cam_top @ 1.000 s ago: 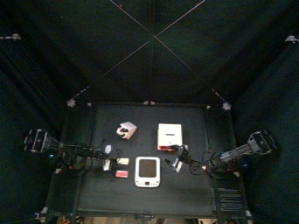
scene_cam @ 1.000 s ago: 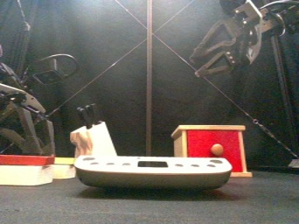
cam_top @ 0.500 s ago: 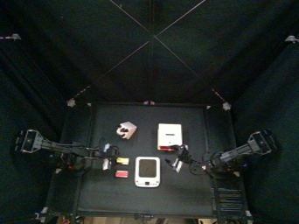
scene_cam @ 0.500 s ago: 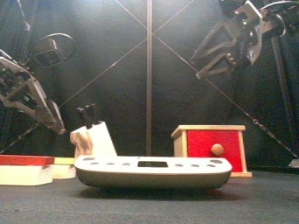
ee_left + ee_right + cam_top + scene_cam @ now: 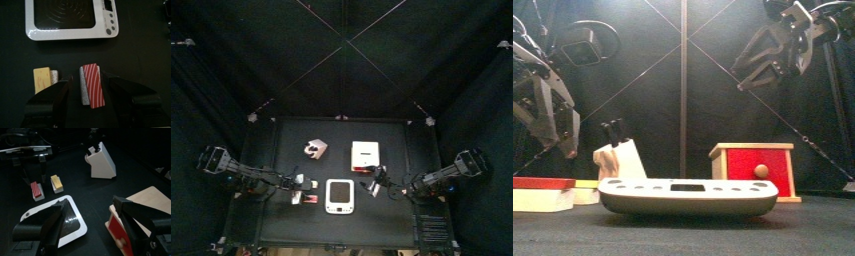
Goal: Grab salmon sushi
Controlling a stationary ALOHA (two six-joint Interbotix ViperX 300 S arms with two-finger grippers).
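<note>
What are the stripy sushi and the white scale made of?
The stripy sushi looks like a plastic toy: smooth red top with neat pale stripes over a white block, though I can't be sure. The scale seems to be glossy white plastic, with a dark rectangular plate showing ring marks, maybe metal or glass.

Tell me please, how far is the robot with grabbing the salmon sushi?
Done: the left gripper is lined up above the salmon sushi, jaws open on either side of it. In hand: nothing is gripped; the sushi lies on the table beside the yellow sushi. Left: lower, close the jaws, lift. The right gripper waits open near the scale.
</note>
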